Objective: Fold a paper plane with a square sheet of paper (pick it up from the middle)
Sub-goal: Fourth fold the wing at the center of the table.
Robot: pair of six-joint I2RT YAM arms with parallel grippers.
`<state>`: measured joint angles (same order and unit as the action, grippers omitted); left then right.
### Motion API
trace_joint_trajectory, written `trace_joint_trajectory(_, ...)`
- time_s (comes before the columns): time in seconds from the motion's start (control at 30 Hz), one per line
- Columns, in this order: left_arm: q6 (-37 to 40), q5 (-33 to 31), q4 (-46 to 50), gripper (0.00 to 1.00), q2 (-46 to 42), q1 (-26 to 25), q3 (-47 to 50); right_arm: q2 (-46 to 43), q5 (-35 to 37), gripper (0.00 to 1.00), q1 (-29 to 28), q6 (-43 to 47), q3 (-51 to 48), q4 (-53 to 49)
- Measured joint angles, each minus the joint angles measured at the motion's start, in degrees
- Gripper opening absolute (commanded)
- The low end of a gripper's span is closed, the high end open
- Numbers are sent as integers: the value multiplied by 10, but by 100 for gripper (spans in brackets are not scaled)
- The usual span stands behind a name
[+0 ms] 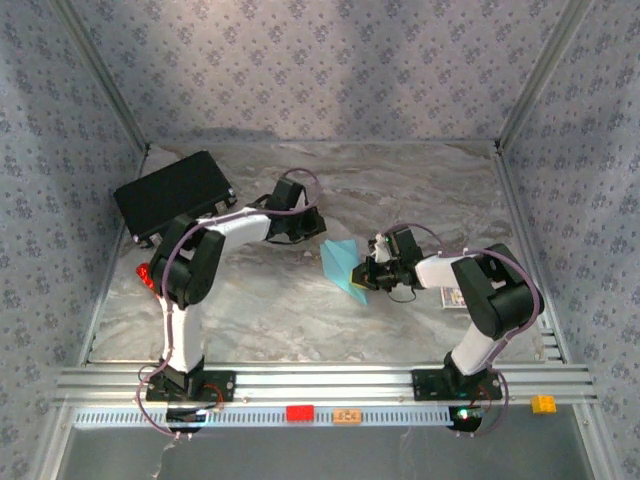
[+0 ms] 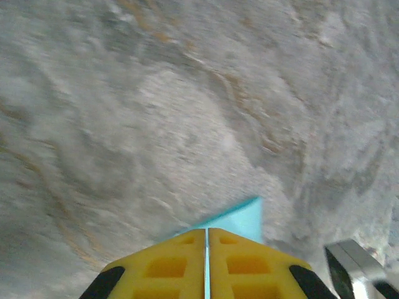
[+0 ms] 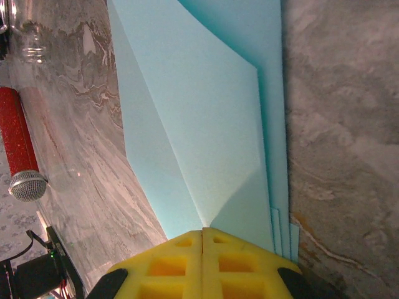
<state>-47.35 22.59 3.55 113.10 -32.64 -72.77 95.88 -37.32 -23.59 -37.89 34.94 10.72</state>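
Near the middle of the table [image 1: 420, 190]: the paper [image 3: 206, 124], pressed down under the closed right gripper [image 3: 204, 232], stretching straight out from it. Left gripper [image 2: 206, 230] closed too, at the paper's far corner; real hold hard to tell.

Lab rig: wallpapered booth [image 1: 300, 70], aluminium rails [image 1: 320, 380]
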Motion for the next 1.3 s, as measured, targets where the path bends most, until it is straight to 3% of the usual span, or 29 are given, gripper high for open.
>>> trace_joint_trajectory(0.33,-7,30,-38,7,37,-77,7,-5,0,0,1,0,0,-12)
trace_joint_trajectory(0.83,-17,40,-77,6,52,-73,39,-17,17,0,-17,-3,47,-80)
trace_joint_trajectory(1.07,-17,40,-80,6,52,-73,40,44,32,0,-28,-7,100,-72)
trace_joint_trajectory(1.3,-17,41,-83,5,52,-73,42,43,20,1,-21,-7,71,-34)
